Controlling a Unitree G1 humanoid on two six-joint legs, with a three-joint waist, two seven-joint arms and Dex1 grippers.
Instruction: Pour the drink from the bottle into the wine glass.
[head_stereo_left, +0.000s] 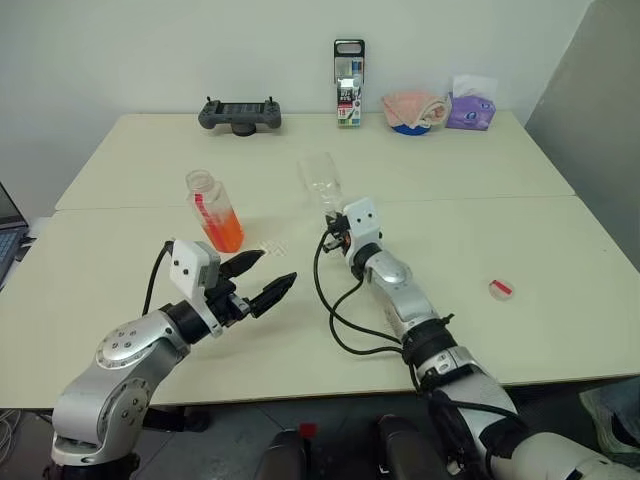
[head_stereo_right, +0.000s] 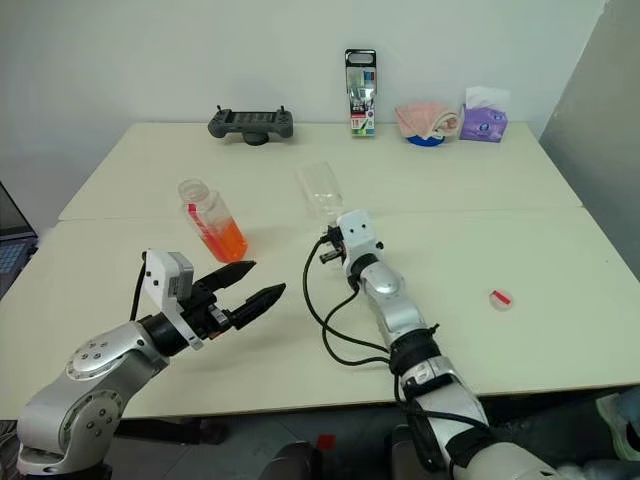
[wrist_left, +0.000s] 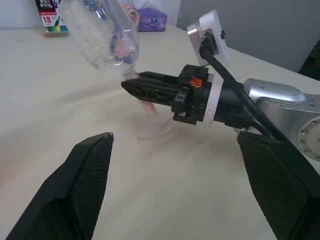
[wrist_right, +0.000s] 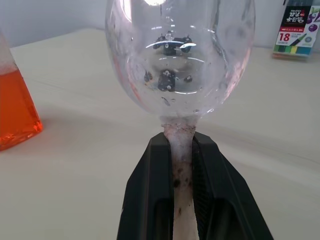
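The bottle stands uncapped on the table's left side, its lower half filled with the orange drink. The wine glass is empty and leans well over, its foot close to the tabletop. My right gripper is shut on the glass's stem just under the bowl. My left gripper hangs open above the table, in front of the bottle and to the left of the glass, with nothing between its fingers.
A small red cap lies on the right side of the table. Along the far edge are a black controller, a marker pack, a pink cloth and a purple tissue pack. A laptop sits at the left edge.
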